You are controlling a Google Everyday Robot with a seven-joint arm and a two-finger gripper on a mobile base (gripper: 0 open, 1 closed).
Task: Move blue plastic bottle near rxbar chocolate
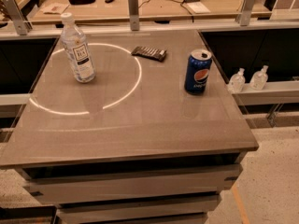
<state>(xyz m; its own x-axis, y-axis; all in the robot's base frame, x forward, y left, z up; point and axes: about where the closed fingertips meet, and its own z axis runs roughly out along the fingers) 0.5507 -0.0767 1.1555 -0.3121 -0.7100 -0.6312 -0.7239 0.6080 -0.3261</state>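
Observation:
The blue plastic bottle point(78, 49), clear with a white cap and a white-and-dark label, stands upright at the back left of the table, on the edge of a bright ring of light. The rxbar chocolate point(149, 53), a flat dark bar, lies at the back middle of the table, to the right of the bottle and apart from it. The gripper and the arm are out of view.
A blue Pepsi can point(197, 72) stands at the right of the grey table point(140, 134). Two small clear pump bottles point(248, 80) sit on a ledge to the right. A cluttered wooden desk point(140, 1) lies behind, past metal posts point(133, 3).

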